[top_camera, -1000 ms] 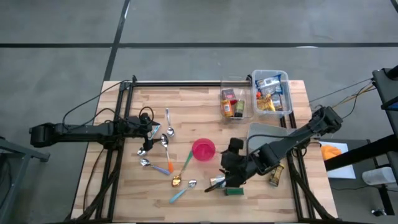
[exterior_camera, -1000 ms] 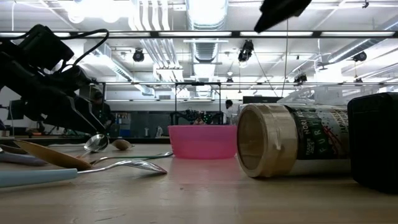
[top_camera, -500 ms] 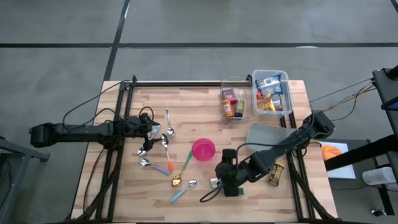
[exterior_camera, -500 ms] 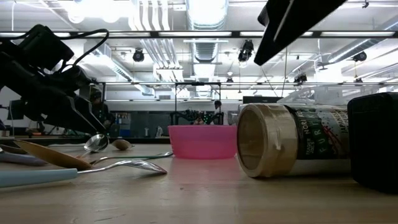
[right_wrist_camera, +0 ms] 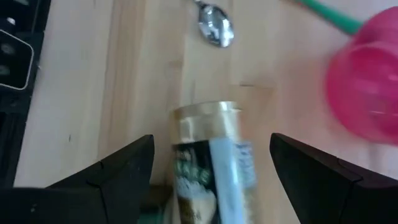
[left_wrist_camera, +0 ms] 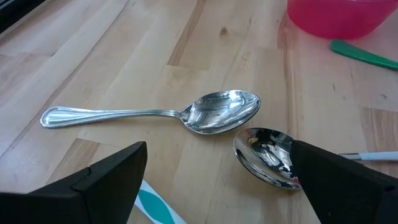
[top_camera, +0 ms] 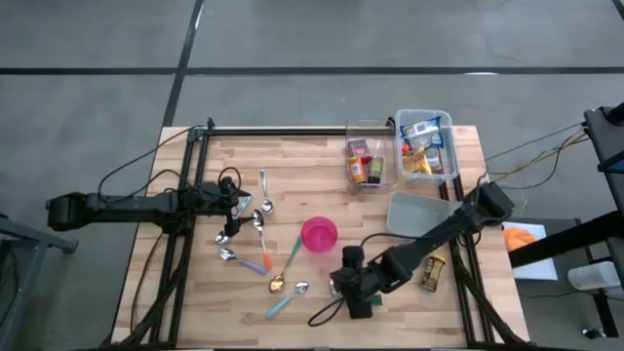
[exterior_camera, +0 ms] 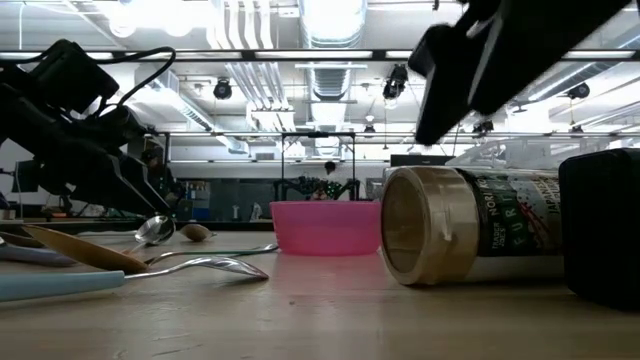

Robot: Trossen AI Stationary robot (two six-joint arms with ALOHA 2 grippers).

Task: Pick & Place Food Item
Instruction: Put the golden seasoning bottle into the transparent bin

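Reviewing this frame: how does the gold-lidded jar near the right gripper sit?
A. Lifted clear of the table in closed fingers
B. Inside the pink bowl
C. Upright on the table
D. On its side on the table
D: the jar lies on its side on the table, gold lid toward the pink bowl, with the open right gripper above it, one finger on either side and not yet gripping.

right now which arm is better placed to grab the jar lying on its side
Right. The right gripper hangs open directly over the jar; the left gripper waits across the table among the spoons.
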